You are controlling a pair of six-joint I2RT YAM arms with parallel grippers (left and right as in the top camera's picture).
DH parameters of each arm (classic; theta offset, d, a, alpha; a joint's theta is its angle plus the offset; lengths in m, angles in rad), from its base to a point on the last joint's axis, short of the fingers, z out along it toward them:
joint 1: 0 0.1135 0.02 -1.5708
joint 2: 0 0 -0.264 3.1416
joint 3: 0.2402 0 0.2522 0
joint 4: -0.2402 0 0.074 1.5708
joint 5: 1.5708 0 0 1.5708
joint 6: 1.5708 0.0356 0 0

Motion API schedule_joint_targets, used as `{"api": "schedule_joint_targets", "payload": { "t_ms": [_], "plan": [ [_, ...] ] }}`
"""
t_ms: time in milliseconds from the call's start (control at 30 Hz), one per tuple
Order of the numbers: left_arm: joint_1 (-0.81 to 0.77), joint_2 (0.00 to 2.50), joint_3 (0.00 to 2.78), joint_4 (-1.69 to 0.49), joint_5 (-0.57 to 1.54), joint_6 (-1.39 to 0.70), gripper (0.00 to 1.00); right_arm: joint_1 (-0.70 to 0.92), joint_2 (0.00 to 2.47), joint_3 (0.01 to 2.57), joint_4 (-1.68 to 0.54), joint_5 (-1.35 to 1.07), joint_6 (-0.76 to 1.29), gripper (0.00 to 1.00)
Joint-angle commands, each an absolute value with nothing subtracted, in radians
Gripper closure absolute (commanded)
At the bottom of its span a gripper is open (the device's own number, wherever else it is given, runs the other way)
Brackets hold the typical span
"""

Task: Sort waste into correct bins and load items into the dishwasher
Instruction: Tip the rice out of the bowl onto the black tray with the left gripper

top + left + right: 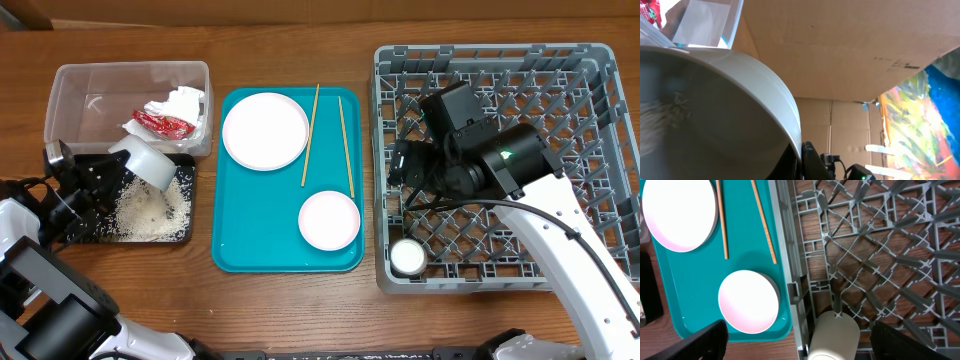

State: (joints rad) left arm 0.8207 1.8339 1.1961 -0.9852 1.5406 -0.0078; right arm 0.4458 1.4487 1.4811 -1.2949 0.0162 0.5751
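Rice [150, 210] lies scattered in the black tray [190, 225] at the near left. The left gripper [115, 168] is clamped on the pale bowl [145, 160] and holds it tilted above that tray, mouth toward the grains. I'd say the step in hand is emptying the bowl's leftovers.

The red wrapper [165, 123] and napkin [185, 100] already sit in the clear tub [70, 90] just beyond. On the right, the right gripper [805, 342] hangs with its jaws wide apart over the near-left corner of the dish rack [590, 100], where a small cup [407, 257] lies. On the teal tray [260, 230] between them, the white plate [265, 131], chopsticks [311, 130] and white bowl [329, 220] wait.

Next, I reckon, the bowl needs letting go on the left side, still near the black tray and the tub.
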Motion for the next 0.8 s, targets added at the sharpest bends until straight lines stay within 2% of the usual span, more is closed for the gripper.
{"api": "schedule_joint_targets", "payload": {
  "t_ms": [0,67,100,133,200,400,567,667,733,767],
  "plan": [
    [0.826,1.842,1.192,-0.965,1.580,-0.057,0.96,0.444,1.443,1.497,-1.291,0.033,0.567,0.07],
    [0.826,1.842,1.192,-0.864,1.536,-0.101,0.96,0.444,1.443,1.497,-1.291,0.033,0.567,0.07],
    [0.826,1.842,1.192,-0.808,1.477,-0.236,0.96,0.444,1.443,1.497,-1.291,0.033,0.567,0.07],
    [0.822,1.842,1.192,-0.807,1.496,-0.260,0.96,0.444,1.443,1.497,-1.291,0.033,0.567,0.07],
    [0.809,1.842,1.192,-0.796,1.544,-0.252,0.96,0.444,1.443,1.497,-1.298,0.033,0.567,0.07],
    [0.790,1.836,1.192,-0.808,1.495,-0.232,0.96,0.444,1.443,1.497,-1.303,0.033,0.568,0.07],
    [0.699,1.771,1.217,-0.807,1.476,-0.205,0.96,0.444,1.443,1.497,-1.306,0.032,0.568,0.07],
    [0.554,1.664,1.256,-0.813,1.290,-0.207,0.96,0.444,1.443,1.497,-1.307,0.032,0.568,0.07],
    [0.435,1.597,1.270,-0.815,1.109,-0.207,0.96,0.444,1.443,1.497,-1.307,0.033,0.568,0.07],
    [0.332,1.556,1.270,-0.824,0.945,-0.206,0.96,0.444,1.443,1.497,-1.306,0.033,0.568,0.07]
  ]
}}
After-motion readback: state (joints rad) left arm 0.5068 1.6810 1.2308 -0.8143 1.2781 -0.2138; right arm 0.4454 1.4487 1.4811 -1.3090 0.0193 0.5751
